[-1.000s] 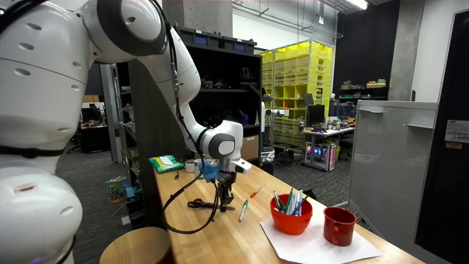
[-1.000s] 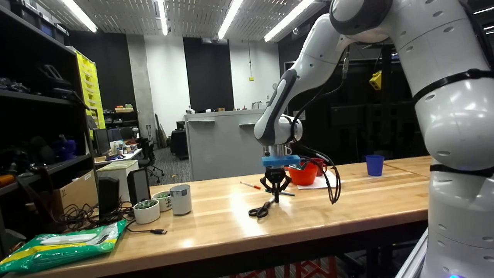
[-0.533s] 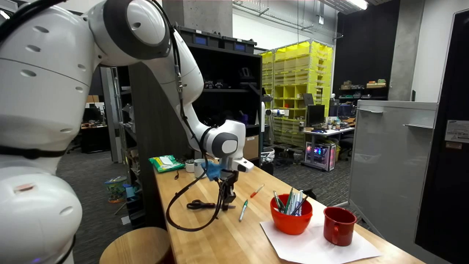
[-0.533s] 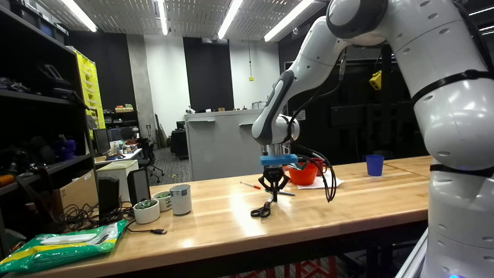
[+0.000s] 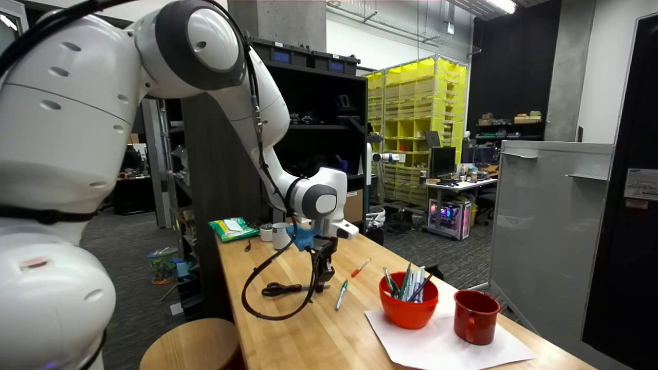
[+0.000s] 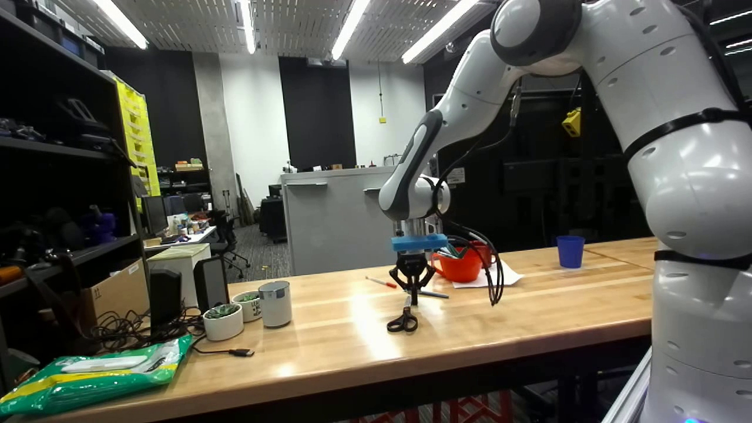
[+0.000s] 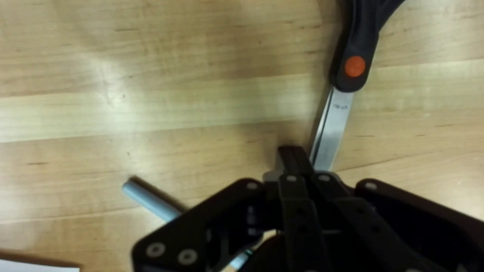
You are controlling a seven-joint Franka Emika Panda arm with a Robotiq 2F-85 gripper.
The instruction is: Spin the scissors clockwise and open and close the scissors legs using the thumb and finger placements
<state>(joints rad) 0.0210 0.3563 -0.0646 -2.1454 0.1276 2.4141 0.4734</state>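
Observation:
The scissors [image 7: 350, 81] lie flat on the wooden table, seen in both exterior views too. Their metal blade [image 7: 332, 132] is folded together, and an orange dot marks the pivot. Both thumb and finger placements, black loops [image 6: 402, 323], face the table's front edge; the wrist view cuts them off at the top. Above them, the dark scissors legs [image 7: 365, 26] part from the pivot. My gripper [image 7: 293, 149] points down at table level, its fingertips pressed together with nothing between them. It stands beside the blade, on the blade's left in the wrist view; the blade's end is hidden behind it.
A green-tipped pen [image 5: 341, 294] lies close to the gripper, and a red-ended pen [image 5: 361, 267] farther back. A red bowl [image 5: 408, 313] of pens and a red mug [image 5: 476, 318] stand on white paper. A grey cup [image 6: 275, 304] and a blue cup [image 6: 570, 251] stand apart.
The shut gripper has travelled sideways against the blade. The scissors have turned on the table: in an exterior view the blade swung left while the loops shifted right.

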